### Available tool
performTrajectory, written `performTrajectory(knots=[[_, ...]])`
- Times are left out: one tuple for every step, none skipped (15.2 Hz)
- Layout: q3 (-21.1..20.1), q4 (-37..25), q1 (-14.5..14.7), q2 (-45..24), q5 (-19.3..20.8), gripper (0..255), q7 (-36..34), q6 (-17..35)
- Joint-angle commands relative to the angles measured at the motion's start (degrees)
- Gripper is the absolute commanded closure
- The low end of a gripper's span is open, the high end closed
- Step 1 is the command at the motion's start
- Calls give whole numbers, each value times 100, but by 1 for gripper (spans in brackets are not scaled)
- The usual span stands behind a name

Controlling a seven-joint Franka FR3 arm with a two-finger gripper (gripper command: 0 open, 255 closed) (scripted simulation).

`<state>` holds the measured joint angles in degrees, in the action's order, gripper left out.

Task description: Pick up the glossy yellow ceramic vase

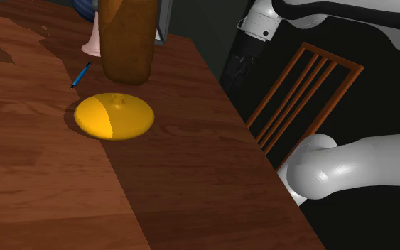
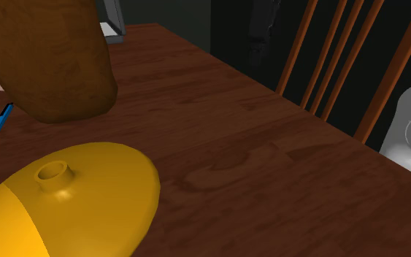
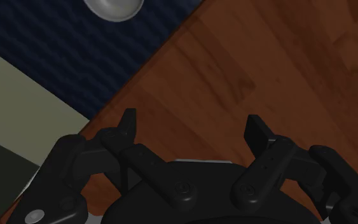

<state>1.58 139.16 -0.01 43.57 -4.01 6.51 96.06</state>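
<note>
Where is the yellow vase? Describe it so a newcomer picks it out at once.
On the wooden table, find the tall brown jar toward the far end. Just in front of it sits the yellow vase. Unlike the tall jar and the thin blue pen nearby, it is a squat, flattened dome with a tiny neck on top.

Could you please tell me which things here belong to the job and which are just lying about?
For the job: squat glossy yellow vase; open black gripper.
Lying about: tall brown jar; thin blue pen; slatted wooden chair.
</note>
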Motion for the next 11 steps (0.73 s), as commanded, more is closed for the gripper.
performTrajectory(knots=[[0,0,0,0,0,0,0,0],[-130,-73,58,-63,-69,0,-131,-11],[-259,-153,113,-133,-136,0,-262,-22],[-387,-239,165,-210,-200,0,-391,-31],[-513,-331,217,-293,-259,0,-521,-40],[-639,-430,264,-383,-316,0,-649,-49],[-763,-534,309,-478,-369,0,-778,-57],[-886,-644,351,-580,-417,0,-906,-65],[-1009,-761,390,-687,-462,0,-1034,-74],[-1130,-883,428,-799,-501,0,-1163,-82],[-1251,-1011,462,-917,-535,0,-1292,-91]])
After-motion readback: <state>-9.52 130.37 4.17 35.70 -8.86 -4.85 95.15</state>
